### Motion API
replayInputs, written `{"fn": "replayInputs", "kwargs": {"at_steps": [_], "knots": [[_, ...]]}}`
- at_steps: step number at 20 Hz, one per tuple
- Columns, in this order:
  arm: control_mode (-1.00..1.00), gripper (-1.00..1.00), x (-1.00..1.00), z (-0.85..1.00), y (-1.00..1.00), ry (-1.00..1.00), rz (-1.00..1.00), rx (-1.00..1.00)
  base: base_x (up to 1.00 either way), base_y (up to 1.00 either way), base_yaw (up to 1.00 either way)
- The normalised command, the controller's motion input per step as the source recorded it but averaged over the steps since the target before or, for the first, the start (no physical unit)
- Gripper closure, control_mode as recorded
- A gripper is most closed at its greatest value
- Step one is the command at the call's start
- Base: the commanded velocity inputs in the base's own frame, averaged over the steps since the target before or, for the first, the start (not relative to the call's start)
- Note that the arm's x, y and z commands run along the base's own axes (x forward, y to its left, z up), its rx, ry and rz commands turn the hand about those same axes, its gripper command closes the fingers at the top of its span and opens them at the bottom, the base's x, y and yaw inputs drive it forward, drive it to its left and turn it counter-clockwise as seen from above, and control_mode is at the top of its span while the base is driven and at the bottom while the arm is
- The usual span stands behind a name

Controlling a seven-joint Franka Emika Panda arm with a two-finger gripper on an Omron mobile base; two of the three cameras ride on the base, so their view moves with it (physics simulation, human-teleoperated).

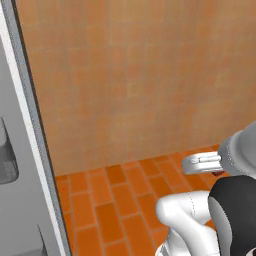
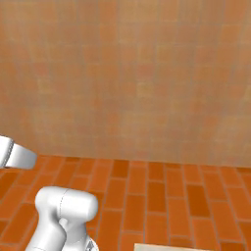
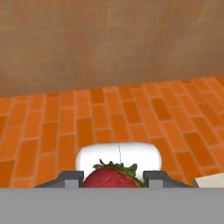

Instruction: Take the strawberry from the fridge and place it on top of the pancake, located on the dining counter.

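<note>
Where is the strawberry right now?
In the hand view the strawberry sits low at centre, gripped between the tool's two fingertips, above the orange brick floor.

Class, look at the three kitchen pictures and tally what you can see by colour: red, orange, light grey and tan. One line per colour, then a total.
Red: 1, the strawberry held in the end effector
Orange: 1, the tiled floor
Light grey: 1, the fridge
Tan: 1, the wall
Total: 4
</note>
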Motion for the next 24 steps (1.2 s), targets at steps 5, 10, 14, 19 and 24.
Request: {"fn": "replayInputs", "kwargs": {"at_steps": [5, 10, 14, 19, 24], "knots": [[1.00, 1.00, 0.00, 0.00, 0.00, 0.00, 0.00, 0.00, 0.71, 0.00, 0.00], [1.00, 1.00, 0.00, 0.00, 0.00, 0.00, 0.00, 0.00, 0.66, 0.00, 0.00], [1.00, 1.00, 0.00, 0.00, 0.00, 0.00, 0.00, 0.00, 0.67, 0.00, 0.00], [1.00, 1.00, 0.00, 0.00, 0.00, 0.00, 0.00, 0.00, 0.77, 0.00, 0.00], [1.00, 1.00, 0.00, 0.00, 0.00, 0.00, 0.00, 0.00, 0.86, 0.00, 0.00]]}}
